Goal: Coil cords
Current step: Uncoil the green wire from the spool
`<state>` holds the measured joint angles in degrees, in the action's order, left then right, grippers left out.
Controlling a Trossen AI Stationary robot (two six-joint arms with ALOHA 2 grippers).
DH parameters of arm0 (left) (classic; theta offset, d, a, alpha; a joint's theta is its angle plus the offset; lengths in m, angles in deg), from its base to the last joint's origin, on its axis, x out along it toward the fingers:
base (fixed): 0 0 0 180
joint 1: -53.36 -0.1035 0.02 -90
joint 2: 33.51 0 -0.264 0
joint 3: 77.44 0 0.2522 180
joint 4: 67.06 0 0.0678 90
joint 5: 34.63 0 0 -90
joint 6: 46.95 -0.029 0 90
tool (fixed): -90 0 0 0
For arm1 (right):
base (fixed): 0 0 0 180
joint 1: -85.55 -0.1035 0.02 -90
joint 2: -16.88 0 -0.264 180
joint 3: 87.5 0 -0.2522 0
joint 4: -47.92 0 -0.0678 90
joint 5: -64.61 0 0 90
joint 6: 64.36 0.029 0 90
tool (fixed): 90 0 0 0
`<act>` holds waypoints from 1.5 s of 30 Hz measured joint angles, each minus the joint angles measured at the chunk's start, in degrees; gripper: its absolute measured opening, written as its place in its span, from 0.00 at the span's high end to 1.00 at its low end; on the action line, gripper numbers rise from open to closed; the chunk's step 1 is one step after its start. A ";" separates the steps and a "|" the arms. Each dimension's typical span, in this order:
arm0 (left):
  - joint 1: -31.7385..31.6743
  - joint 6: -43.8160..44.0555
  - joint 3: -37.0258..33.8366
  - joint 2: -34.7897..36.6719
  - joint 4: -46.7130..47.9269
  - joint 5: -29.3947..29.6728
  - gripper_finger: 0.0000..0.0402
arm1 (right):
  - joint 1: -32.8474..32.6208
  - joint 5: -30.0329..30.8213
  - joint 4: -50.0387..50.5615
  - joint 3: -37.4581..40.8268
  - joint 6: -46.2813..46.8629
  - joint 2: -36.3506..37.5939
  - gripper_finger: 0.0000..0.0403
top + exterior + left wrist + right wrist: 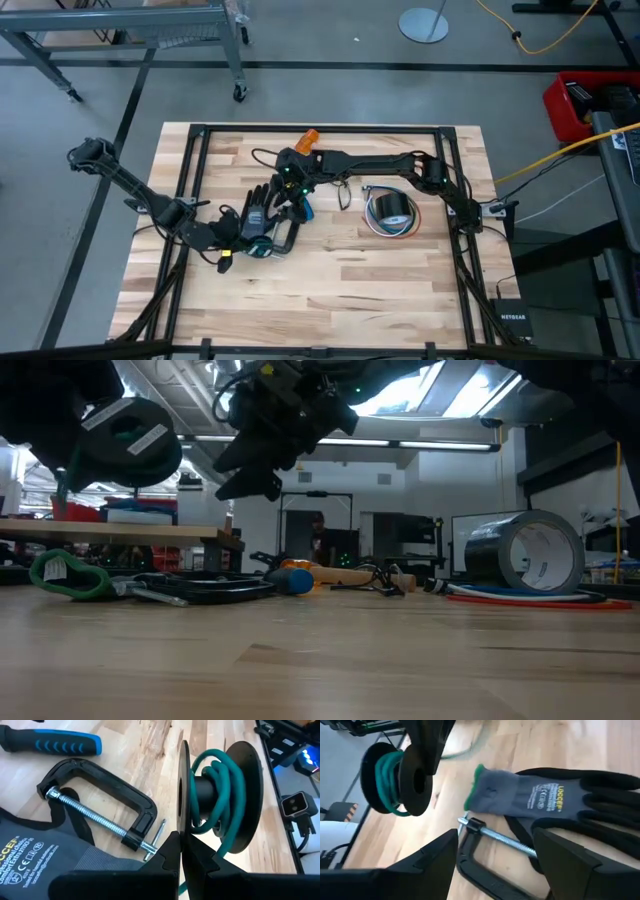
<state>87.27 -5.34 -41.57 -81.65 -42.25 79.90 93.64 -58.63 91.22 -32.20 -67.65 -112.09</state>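
- Far left of the table [330, 290], the left arm is seen reaching in, and its left claw [181, 851] is clamped narrow on the flange of a black spool [220, 802], which is held up off the wood.
- The teal-green cord [226, 785] is wound in several turns around the spool's hub; in the low view the green loop [68, 575] seen lying on the table is the edge of a work glove's cuff, not cord.
- Just beside the spool, a grey work glove [535, 795] is spread flat, and a black C-clamp [95, 815] is laid against it, its screw pointing toward the glove.
- A blue-handled screwdriver [52, 742] is found a little beyond the clamp.
- Over the middle, the right claw [495, 865] is hung above glove and clamp, its fingers spread wide with nothing between them.
- To wind well, the spool should probably be kept steady by its flange while the loose cord is taken near its free end and fed on turn beside turn, clear of the clamp's screw, where snagging looks likely.
- Further right, a roll of grey tape [392, 208] is stood on the table, with the red, white and blue wires [385, 230] curled around its base, not yet taken up.
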 joint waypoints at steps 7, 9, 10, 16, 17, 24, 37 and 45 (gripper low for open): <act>-0.01 0.37 0.01 0.00 -0.27 1.67 1.00 | -0.24 -5.47 0.16 0.00 -0.91 0.02 0.35; -0.02 -0.04 0.00 0.00 -0.88 2.91 1.00 | -0.24 -6.01 0.16 0.00 -1.22 0.00 0.35; -0.02 -0.36 0.00 0.00 -1.21 3.08 1.00 | -0.23 -6.38 0.16 0.00 -1.33 0.00 0.35; -0.04 -1.62 0.02 0.00 -2.28 3.25 1.00 | -0.47 -9.34 -0.08 0.00 -1.49 0.00 0.35; -0.07 -2.11 0.02 0.00 -2.91 3.26 1.00 | -0.57 -9.71 -0.53 0.00 -1.48 0.00 0.35; -0.71 -6.27 0.04 0.00 -6.25 3.37 1.00 | -3.09 -10.07 -6.39 0.00 -1.22 0.01 0.35; -0.92 -6.10 0.04 0.00 -6.19 3.50 1.00 | -3.32 -9.95 -6.05 0.00 -1.01 0.00 0.35; -0.96 -6.01 0.04 0.02 -6.18 3.97 1.00 | -1.51 -15.27 -4.50 0.00 1.59 0.00 0.35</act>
<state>86.32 -11.35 -41.52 -81.63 -48.43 83.87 92.14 -73.90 86.72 -32.20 -66.06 -112.09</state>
